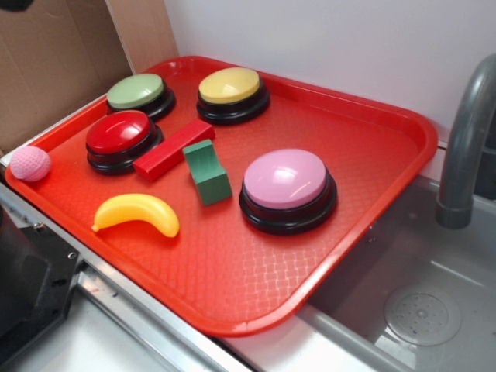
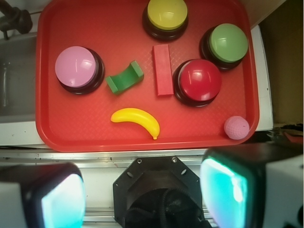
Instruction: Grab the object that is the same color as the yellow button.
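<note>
Claw [image 2: 142, 190]: the wrist view shows two fingers [image 2: 57, 199] spread wide at the bottom of the frame, holding nothing, high above and off the tray's near edge.

Banana [image 2: 137, 121]: lies on the tray [image 2: 52, 133] close to that near edge, just ahead of the claw and roughly centred between the fingers. Its long axis runs along the near edge — across the line of approach — with ends curving toward the claw.

Beyond it: green block [image 2: 124, 78], red block [image 2: 162, 70], red button [image 2: 197, 80], pink button [image 2: 77, 67]. Pink ball [image 2: 236, 127] sits at the near right corner.

Farthest: yellow button [image 2: 166, 13] at the far edge, green button [image 2: 228, 42] beside it.

The exterior view gives the banana's [image 1: 136, 214] clearance from the green block, plus a sink [image 1: 418, 310] and faucet [image 1: 465, 139] — but no claw.
</note>
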`<control>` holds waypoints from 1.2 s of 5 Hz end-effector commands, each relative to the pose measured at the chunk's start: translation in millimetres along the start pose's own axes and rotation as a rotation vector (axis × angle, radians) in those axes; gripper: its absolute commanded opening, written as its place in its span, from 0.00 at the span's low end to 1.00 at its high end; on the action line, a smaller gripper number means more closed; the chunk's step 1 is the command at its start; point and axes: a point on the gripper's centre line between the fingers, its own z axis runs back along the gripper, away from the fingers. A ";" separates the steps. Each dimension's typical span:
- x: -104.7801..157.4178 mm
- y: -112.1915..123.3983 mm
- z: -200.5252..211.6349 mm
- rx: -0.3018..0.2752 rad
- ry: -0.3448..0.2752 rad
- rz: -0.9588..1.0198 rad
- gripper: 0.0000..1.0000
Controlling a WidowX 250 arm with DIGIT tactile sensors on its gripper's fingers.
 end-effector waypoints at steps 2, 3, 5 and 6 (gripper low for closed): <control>4.2 14.1 -92.6 0.078 0.011 -0.425 1.00; 11.2 19.9 -126.3 0.078 -0.021 -0.508 1.00; 26.5 16.4 -182.6 0.044 -0.034 -0.641 1.00; 30.7 13.0 -202.1 -0.032 -0.032 -0.675 1.00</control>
